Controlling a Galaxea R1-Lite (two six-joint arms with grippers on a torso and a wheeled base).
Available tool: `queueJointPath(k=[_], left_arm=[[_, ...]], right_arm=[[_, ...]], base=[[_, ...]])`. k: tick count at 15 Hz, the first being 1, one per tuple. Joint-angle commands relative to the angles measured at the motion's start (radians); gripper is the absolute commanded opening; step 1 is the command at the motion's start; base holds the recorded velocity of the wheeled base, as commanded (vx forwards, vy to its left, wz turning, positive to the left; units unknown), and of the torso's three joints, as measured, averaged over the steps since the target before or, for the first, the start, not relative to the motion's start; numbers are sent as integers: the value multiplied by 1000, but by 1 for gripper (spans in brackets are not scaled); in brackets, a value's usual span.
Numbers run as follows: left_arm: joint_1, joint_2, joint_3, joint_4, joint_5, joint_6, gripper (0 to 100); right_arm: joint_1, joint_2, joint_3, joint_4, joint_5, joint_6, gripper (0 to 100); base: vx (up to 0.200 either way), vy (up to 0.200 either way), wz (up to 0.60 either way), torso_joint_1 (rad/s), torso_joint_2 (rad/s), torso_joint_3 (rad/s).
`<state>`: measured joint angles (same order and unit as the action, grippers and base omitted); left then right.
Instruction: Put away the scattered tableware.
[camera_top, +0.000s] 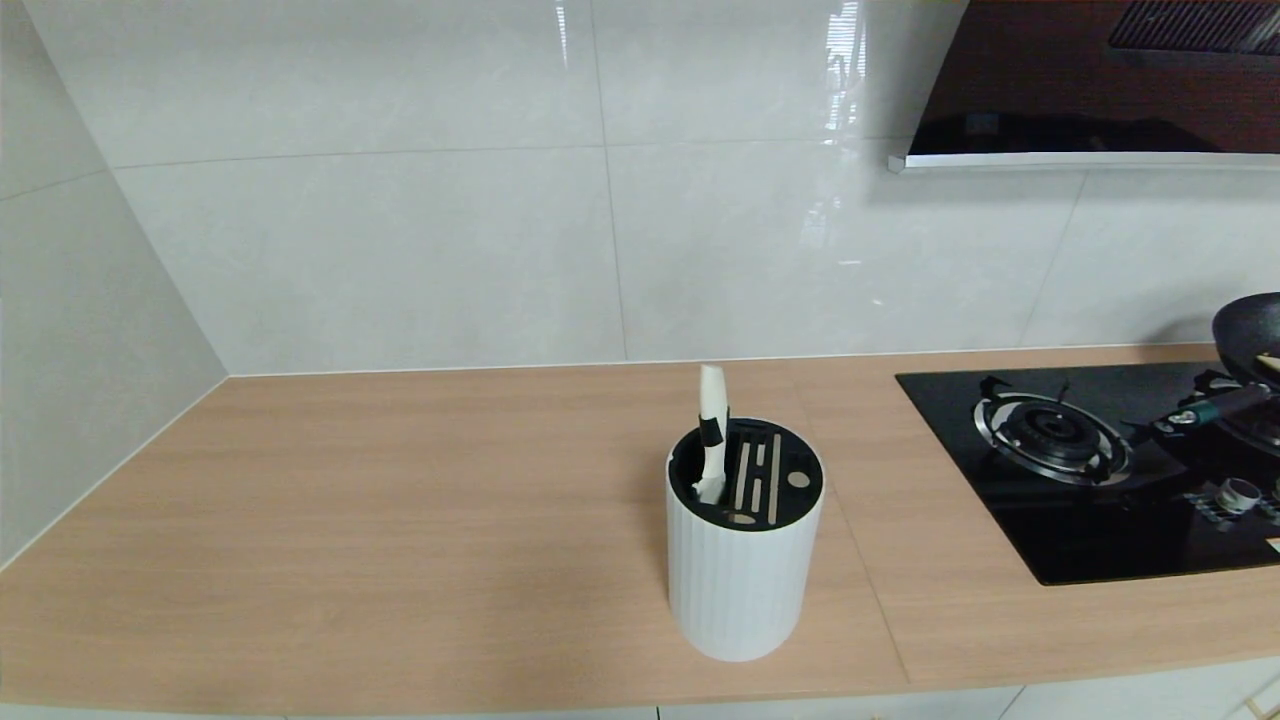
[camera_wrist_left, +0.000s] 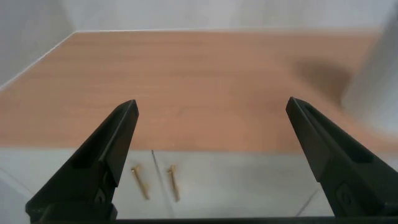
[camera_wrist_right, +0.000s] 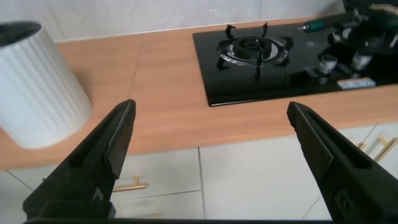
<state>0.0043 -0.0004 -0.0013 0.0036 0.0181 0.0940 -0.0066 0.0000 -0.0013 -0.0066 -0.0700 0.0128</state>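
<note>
A white ribbed utensil holder (camera_top: 742, 560) with a black slotted top stands on the wooden counter (camera_top: 400, 520), near its front edge. A white utensil with a black band (camera_top: 712, 432) stands upright in the holder's left side. My left gripper (camera_wrist_left: 211, 118) is open and empty, below and in front of the counter's edge. My right gripper (camera_wrist_right: 211, 118) is open and empty too, in front of the counter edge, with the utensil holder (camera_wrist_right: 37, 81) to one side.
A black gas hob (camera_top: 1100, 470) with burners and a dark wok (camera_top: 1250, 335) takes up the counter's right end; the hob (camera_wrist_right: 280, 59) is ahead of the right gripper. White cabinet fronts with gold handles (camera_wrist_left: 142, 182) lie under the counter. Tiled walls close the back and left.
</note>
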Motion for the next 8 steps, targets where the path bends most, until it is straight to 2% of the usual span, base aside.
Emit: queueJointPath(k=[1, 2, 3, 4, 8], left_arm=[[0, 2, 0, 1, -6, 6, 100], [0, 2, 0, 3, -6, 0, 100], [0, 2, 0, 1, -6, -56, 100], [0, 0, 0, -1, -4, -97, 100], [0, 0, 0, -2, -3, -94, 100]], right_arm=[[0, 2, 1, 2, 1, 0, 100], [0, 2, 1, 2, 1, 0, 100], [0, 2, 1, 2, 1, 0, 100], [0, 2, 1, 2, 1, 0, 100], [0, 2, 1, 2, 1, 0, 100]], base=[[0, 0, 0, 0, 0, 0], [0, 0, 0, 0, 0, 0], [0, 0, 0, 0, 0, 0], [0, 0, 0, 0, 0, 0], [0, 0, 0, 0, 0, 0]])
